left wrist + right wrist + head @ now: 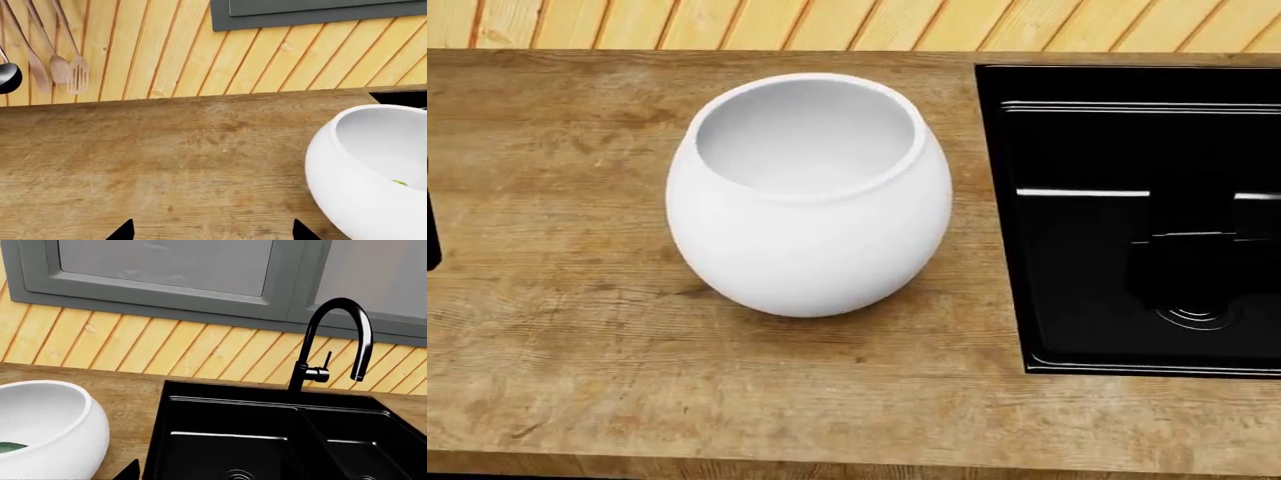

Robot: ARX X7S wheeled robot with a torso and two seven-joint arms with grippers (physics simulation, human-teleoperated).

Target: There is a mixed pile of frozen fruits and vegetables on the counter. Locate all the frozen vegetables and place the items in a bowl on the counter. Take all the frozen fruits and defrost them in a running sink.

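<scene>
Nearest us, bare wood-grain tabletop (627, 380). On it stands the white bowl (810, 195), upright, just beside the black sink (1121, 220); a sliver of green (399, 182), likely the zucchini, shows inside. We judge the bowl heavy, glazed and slippery, breakable: best left standing. Left claw (212, 232) shows two tips spread, nothing between; right claw: cannot tell. Beyond, faucet (333, 340). No fruits in view.

One white bowl (809, 195) stands on the one wooden counter (587, 330), left of the one black sink (1134, 215). The sink has two basins and one curved faucet (333, 342). Behind the counter, left of the bowl, three wooden utensils (60, 60) and one black ladle (8, 75) hang.
</scene>
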